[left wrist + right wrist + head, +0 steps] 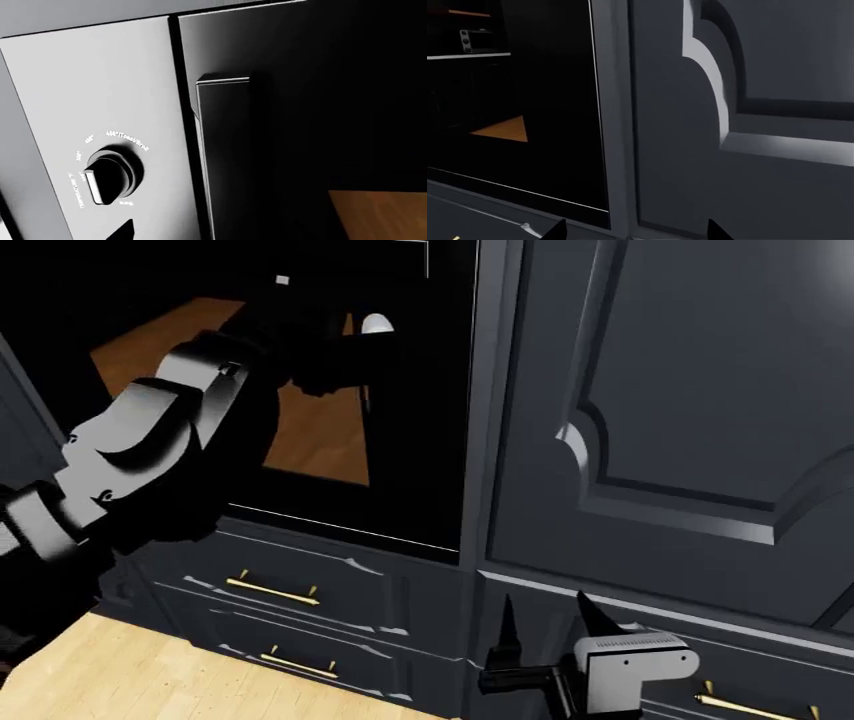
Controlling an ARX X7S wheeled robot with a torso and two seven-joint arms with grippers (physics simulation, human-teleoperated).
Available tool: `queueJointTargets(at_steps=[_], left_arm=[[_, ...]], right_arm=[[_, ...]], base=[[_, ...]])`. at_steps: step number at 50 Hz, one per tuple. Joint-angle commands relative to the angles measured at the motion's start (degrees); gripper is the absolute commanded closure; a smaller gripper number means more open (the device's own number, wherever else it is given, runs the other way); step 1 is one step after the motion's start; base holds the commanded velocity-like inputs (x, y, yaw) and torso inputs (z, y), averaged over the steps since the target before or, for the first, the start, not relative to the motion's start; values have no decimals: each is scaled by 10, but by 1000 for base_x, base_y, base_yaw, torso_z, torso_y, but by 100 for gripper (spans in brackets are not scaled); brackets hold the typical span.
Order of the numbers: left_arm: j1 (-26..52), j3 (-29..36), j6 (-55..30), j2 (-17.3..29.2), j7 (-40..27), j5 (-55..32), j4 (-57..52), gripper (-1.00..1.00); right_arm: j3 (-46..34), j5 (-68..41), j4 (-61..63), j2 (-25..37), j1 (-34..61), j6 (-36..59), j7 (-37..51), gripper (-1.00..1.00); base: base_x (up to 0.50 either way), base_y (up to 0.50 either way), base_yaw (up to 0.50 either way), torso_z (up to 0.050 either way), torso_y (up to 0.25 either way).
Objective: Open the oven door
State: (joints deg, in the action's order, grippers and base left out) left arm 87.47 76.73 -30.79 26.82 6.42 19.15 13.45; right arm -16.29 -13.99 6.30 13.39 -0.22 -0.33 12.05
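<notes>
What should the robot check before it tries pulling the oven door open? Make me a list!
1. Is the oven door closed now? It looks flat against the cabinets: ok, still to open.
2. Is the door handle found? The left wrist view shows it right beside the knob: ok.
3. Is the left gripper around the handle? Its fingers are lost in the dark in front of the door: cannot tell.
4. Is the right gripper out of the way? It hangs open, low by the drawers: ok.
5. Is the tall cabinet door beside the oven shut, so nothing blocks the swing? ok.
</notes>
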Motion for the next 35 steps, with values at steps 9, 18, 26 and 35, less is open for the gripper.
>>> queueJointTargets(at_steps=[9, 18, 26, 35], left_arm=[[-11, 0, 15, -25, -10, -7, 29, -100], [-19, 0, 16, -30, -12, -10, 34, -100], [-25, -1, 22, -35, -18, -13, 48, -100], [-26, -4, 19, -43, -16, -19, 69, -100]], right_arm=[[-5, -5, 4, 5, 1, -1, 5, -100], [-7, -6, 6, 7, 0, -3, 7, -100], [-8, -8, 6, 9, 1, -3, 9, -100], [-10, -11, 9, 11, 1, -1, 11, -100]], base=[[0, 0, 0, 0, 0], [0, 0, 0, 0, 0], [0, 0, 0, 0, 0], [0, 0, 0, 0, 0]])
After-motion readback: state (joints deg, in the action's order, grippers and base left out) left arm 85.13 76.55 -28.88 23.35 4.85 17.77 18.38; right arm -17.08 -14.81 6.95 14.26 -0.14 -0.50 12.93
